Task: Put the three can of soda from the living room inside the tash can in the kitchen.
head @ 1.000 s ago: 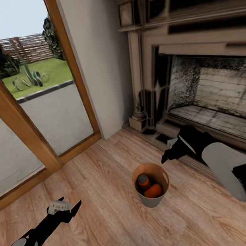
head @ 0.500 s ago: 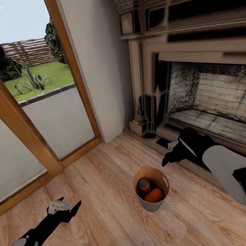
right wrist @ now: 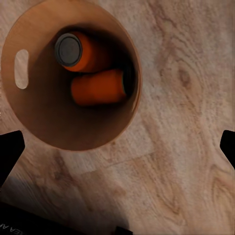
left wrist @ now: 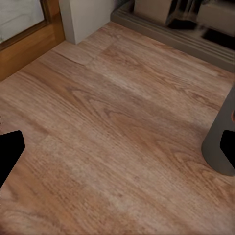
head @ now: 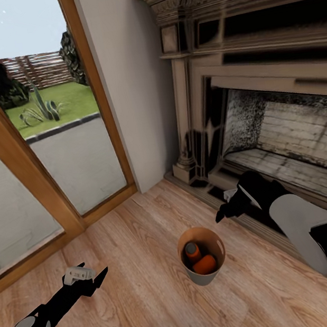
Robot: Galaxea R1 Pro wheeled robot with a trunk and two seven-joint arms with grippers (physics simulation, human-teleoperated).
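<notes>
- The trash can (head: 205,274), copper-brown inside and greyish outside, stood on the light wood floor (head: 135,308) in front of the fireplace (head: 262,114), with wood-framed glass doors (head: 38,153) off to the left
- Two orange soda cans lay inside it: one upright can (right wrist: 78,51) showing its dark top, and one tipped can (right wrist: 100,87) on its side, touching the first
- The right gripper (head: 229,207) hung above the floor between the bin and the fireplace hearth, its fingers spread wide and holding nothing; its wrist camera looked straight down into the bin (right wrist: 29,112)
- The left gripper (head: 89,276) hovered low over bare floorboards, well apart from the bin, fingers also parted wide and empty; the bin's grey wall (left wrist: 220,142) showed at the edge of its wrist view
</notes>
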